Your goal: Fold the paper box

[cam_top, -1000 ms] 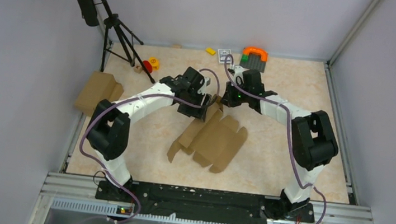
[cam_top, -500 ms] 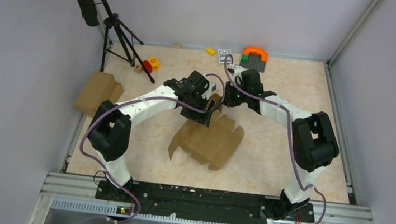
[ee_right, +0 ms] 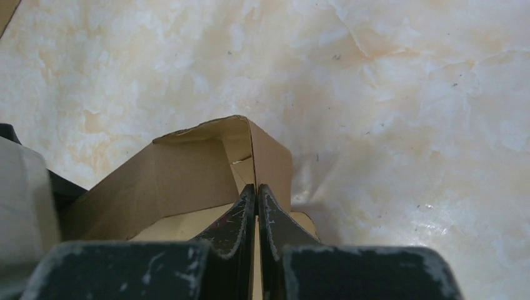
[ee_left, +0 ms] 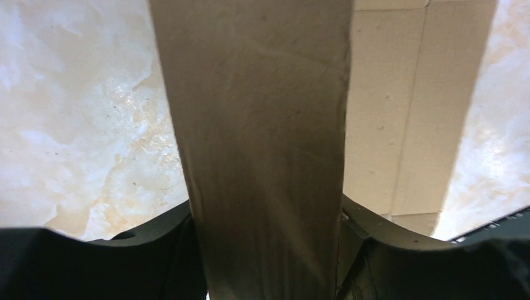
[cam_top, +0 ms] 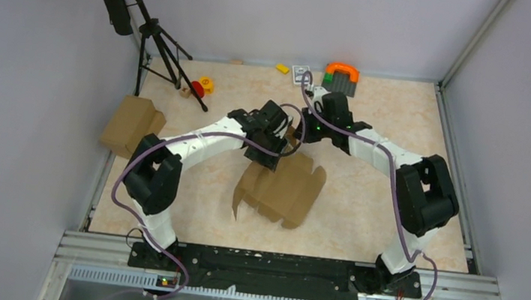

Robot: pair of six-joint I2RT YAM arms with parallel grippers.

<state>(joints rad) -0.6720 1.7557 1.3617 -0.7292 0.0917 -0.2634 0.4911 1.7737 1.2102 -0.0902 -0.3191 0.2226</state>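
Looks like your left gripper [ee_left: 269,250] has barely moved over the last second, and the box [cam_top: 284,190] has stayed in about the same spot. A second ago the sheet sprawled flat toward the near-left. Now it's bunched shorter, with its far end lifted off the table [cam_top: 362,206] under the two wrists. I'd say the first fold is actually starting, not just a drag. A flap already stands up but most of the sheet lies flat, so it's early days.

Grip-wise, your left fingers are still closing around a long flap [ee_left: 262,125] that runs straight up between them in the wrist view, so that's not a solid hold yet. Your right fingers are squeezed to a hairline slit right at a folded corner of the box. You can't tell whether any card sits in that slit or they're just nudging the crease.

The box is mid-table, far end up between both grippers and near end resting on the surface.

Material-wise it's plain brown cardboard, matte and a bit fibrous, and thin enough to bow along the long flap. The scored creases run straight and the edges have notched tabs. The tabletop is glossy marbled cream, so I'd guess the sheet slides rather than creases when you push.
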